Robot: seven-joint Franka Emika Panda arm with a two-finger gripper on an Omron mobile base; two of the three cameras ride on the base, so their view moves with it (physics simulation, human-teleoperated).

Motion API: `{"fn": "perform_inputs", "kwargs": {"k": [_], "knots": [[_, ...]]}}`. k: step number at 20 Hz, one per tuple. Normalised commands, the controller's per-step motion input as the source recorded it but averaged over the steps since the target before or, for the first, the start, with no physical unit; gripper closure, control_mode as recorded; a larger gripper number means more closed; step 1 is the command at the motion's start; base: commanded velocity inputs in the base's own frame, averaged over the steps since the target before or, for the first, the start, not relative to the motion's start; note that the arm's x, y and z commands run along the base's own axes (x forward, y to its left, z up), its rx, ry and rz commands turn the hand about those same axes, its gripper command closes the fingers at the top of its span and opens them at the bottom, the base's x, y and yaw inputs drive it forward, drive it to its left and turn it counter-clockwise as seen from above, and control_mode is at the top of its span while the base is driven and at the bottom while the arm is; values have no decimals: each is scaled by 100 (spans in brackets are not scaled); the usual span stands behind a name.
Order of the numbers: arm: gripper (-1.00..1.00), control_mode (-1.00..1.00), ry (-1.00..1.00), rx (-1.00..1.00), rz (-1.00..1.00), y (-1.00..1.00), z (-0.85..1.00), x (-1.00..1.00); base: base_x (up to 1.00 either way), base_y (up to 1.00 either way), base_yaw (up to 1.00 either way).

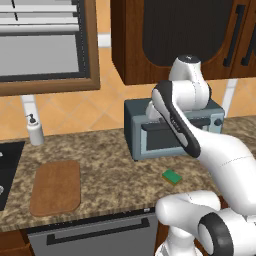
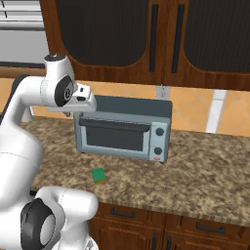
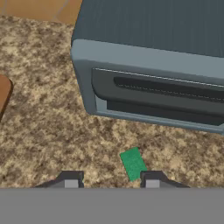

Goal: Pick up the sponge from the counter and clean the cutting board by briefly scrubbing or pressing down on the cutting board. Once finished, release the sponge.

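Note:
The small green sponge (image 1: 172, 176) (image 2: 99, 175) lies flat on the speckled granite counter (image 1: 110, 165) (image 2: 205, 171), just in front of a toaster oven. In the hand view the sponge (image 3: 133, 163) sits slightly right of the midline, close above my open gripper (image 3: 111, 180), whose fingertips (image 3: 71, 179) stand wide apart with nothing between them. My hand hovers high above the counter, in front of the oven's top. The reddish-brown cutting board (image 1: 56, 186) lies well to the left of the sponge; one corner of the board (image 3: 3, 92) shows at the hand view's left edge.
A grey-blue toaster oven (image 1: 150, 132) (image 2: 124, 129) (image 3: 153, 65) stands right behind the sponge. A white soap dispenser (image 1: 34, 130) sits at the back left beside the black sink (image 1: 7, 170). Dark wooden cabinets (image 2: 146, 39) hang overhead.

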Motion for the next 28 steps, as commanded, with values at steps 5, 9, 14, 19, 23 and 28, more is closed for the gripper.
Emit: {"fn": "perform_inputs", "kwargs": {"k": [5,9,14,19,23,28], "knots": [[-100,-100,0,-2,0,-6,-33,-8,0,0,0],[-100,-100,0,0,9,-41,-59,-43,0,0,0],[-100,-100,0,-2,15,-41,-70,-14,0,0,0],[-100,-100,2,-6,8,-8,-68,9,0,0,0],[-100,-100,2,-1,0,0,-67,6,0,0,0],[-100,-100,0,0,0,0,-60,0,0,0,0]]}}
